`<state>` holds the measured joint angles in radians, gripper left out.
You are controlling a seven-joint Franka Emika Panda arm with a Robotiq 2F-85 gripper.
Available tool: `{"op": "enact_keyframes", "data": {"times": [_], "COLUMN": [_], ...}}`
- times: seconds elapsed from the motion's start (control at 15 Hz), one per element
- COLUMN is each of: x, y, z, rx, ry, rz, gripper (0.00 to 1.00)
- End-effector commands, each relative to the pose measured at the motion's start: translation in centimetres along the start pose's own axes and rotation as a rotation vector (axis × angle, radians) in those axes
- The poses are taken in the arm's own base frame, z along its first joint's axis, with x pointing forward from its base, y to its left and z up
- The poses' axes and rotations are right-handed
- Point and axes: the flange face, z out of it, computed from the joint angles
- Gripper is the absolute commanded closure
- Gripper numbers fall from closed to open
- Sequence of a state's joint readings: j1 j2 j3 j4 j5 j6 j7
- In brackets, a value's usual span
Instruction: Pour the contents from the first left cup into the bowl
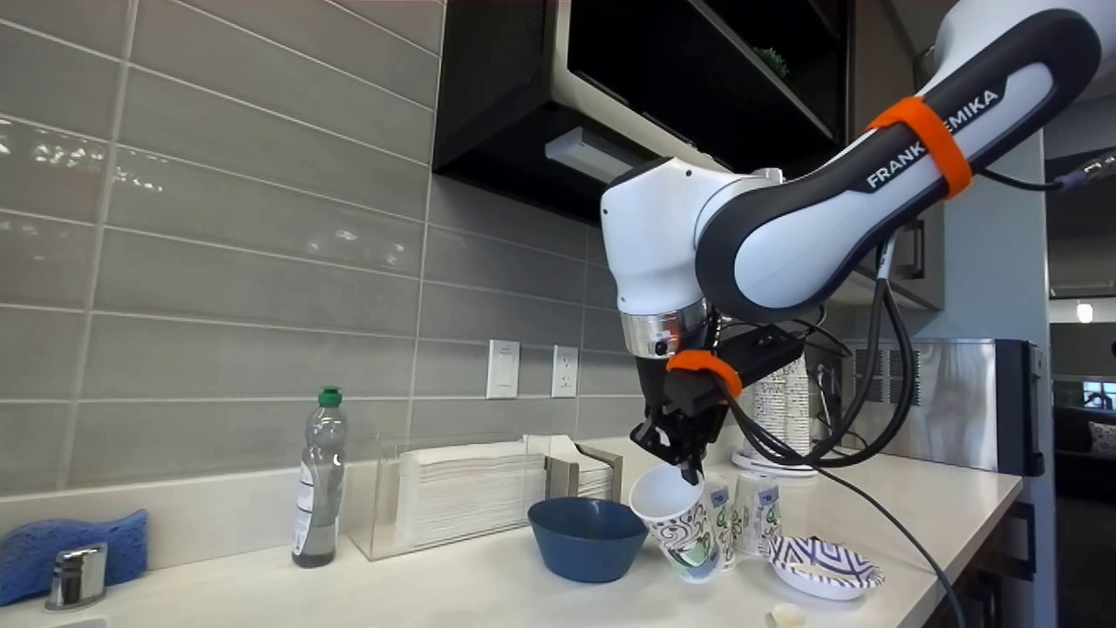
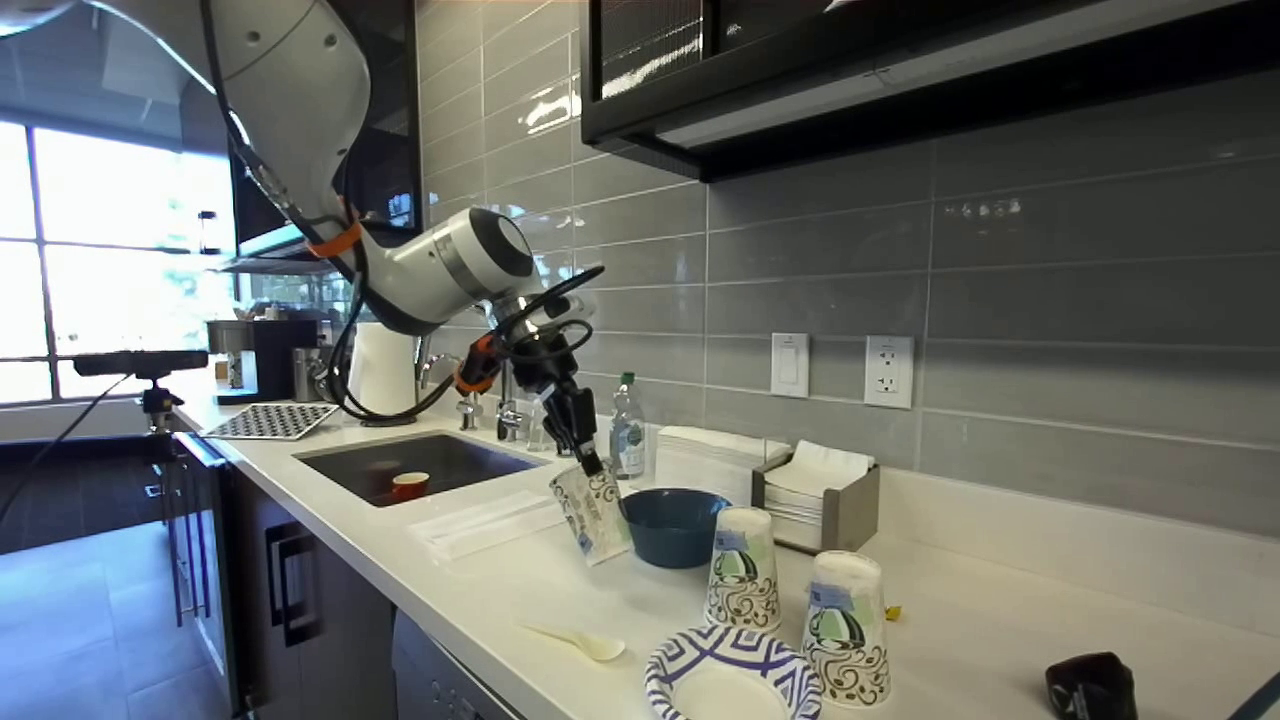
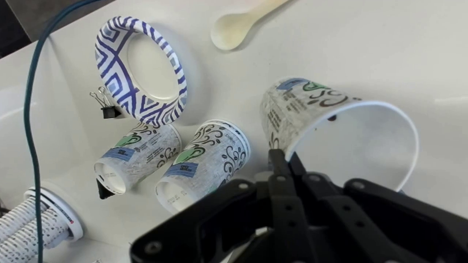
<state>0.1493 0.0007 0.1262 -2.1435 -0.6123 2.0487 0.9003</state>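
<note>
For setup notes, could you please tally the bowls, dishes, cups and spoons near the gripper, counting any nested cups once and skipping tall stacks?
Tilted patterned white paper cup: 1
Upturned patterned white paper cups: 2
Round dark blue bowl: 1
Shallow white blue-patterned dish: 1
Pale cream spoon: 1
Total: 6

Cup [image 2: 590, 515] in tool [image 3: 286, 159], beside bowl [image 2: 675, 535]

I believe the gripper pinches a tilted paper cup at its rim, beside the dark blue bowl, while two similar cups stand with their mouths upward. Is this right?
Not quite: the two similar cups stand mouth down on the counter; an exterior view shows their narrower ends on top. The rest holds: the gripper pinches a tilted paper cup at its rim, beside the dark blue bowl.
</note>
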Motion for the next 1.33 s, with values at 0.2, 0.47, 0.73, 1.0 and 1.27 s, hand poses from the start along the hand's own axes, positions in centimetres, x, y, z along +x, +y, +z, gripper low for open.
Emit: {"op": "enact_keyframes", "data": {"times": [0.2, 0.47, 0.73, 1.0, 1.27], "x": [0.2, -0.3, -0.8, -1.6, -1.9], "y": [0.7, 0.9, 1.2, 1.6, 2.3], "z": [-0.6, 0.0, 0.6, 1.4, 2.4], "rx": [0.223, 0.293, 0.357, 0.408, 0.436], "ry": [-0.016, -0.056, -0.068, -0.078, -0.097], "rz": [0.059, 0.075, 0.081, 0.086, 0.106], "gripper": [0.99, 0.99, 0.99, 0.99, 0.99]}}
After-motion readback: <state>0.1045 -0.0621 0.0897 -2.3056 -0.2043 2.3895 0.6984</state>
